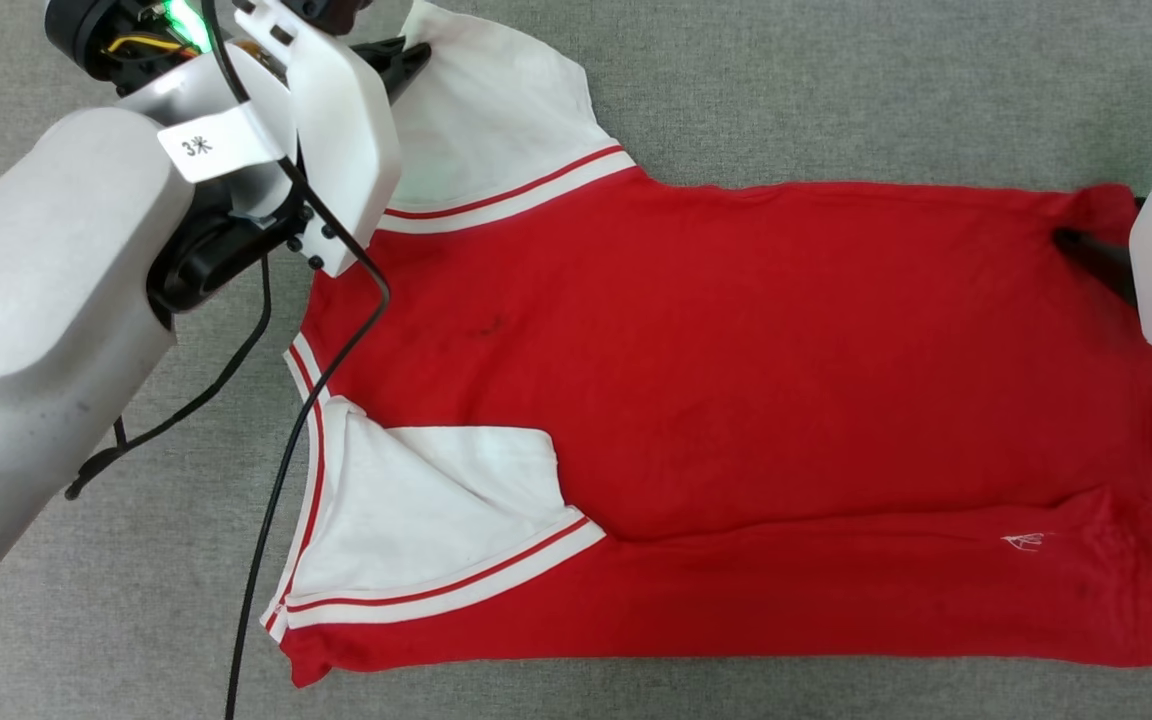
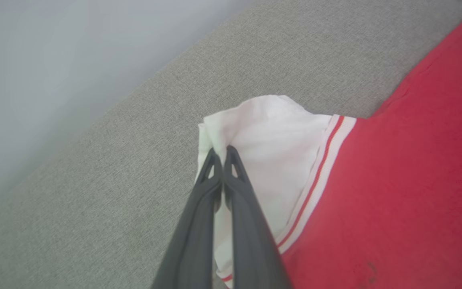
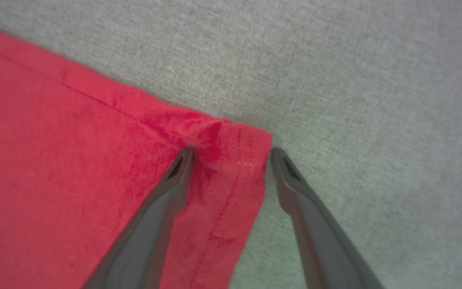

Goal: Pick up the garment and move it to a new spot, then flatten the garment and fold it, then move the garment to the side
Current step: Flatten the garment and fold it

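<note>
While the jersey T-shirt (image 1: 736, 400) lies spread on the tabletop (image 1: 836, 90), the left gripper's (image 2: 223, 154) fingers clamp its white sleeve (image 2: 271, 132).
The right gripper's (image 3: 233, 151) fingers stand apart, straddling the red hem corner (image 3: 251, 142).

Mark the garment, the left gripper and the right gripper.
garment (image 1: 736, 350): head view, red body panel.
left gripper (image 2: 222, 149): left wrist view, between fingertips shut on the white sleeve.
right gripper (image 3: 233, 150): right wrist view, between open fingertips straddling the hem corner.

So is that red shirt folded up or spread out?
Mostly spread: the shirt lies flat on the grey surface, with its near edge and one white sleeve folded in.
</note>
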